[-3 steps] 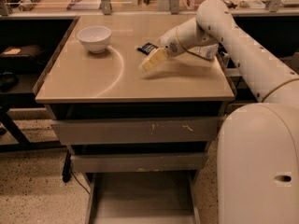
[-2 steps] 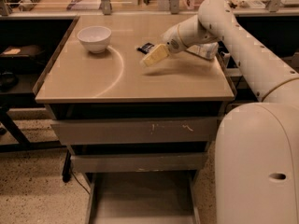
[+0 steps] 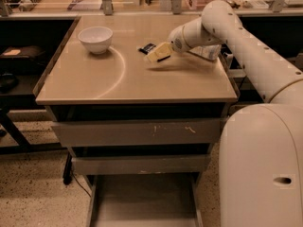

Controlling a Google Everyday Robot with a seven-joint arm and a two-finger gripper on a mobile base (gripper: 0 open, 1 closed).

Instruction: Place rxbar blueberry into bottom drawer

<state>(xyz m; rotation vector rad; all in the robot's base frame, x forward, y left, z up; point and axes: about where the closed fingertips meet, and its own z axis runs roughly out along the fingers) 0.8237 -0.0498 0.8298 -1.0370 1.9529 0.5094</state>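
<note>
The rxbar blueberry (image 3: 147, 48) is a small dark wrapper lying flat on the tan tabletop, toward the back and right of the middle. My gripper (image 3: 158, 54) hangs low over the table right next to the bar, at its near right side, partly covering its edge. The white arm reaches in from the right. The bottom drawer (image 3: 142, 200) is pulled out below the table, a shallow grey tray with nothing in it.
A white bowl (image 3: 95, 39) stands at the back left of the table (image 3: 118, 84). A clear bottle with a white label (image 3: 207, 52) lies behind my arm at the right. Two upper drawers (image 3: 135, 132) are closed. My white base (image 3: 265, 169) fills the lower right.
My gripper has moved a little toward the back of the table, closer to the bar. The bar, the bowl and the drawers have not moved.
</note>
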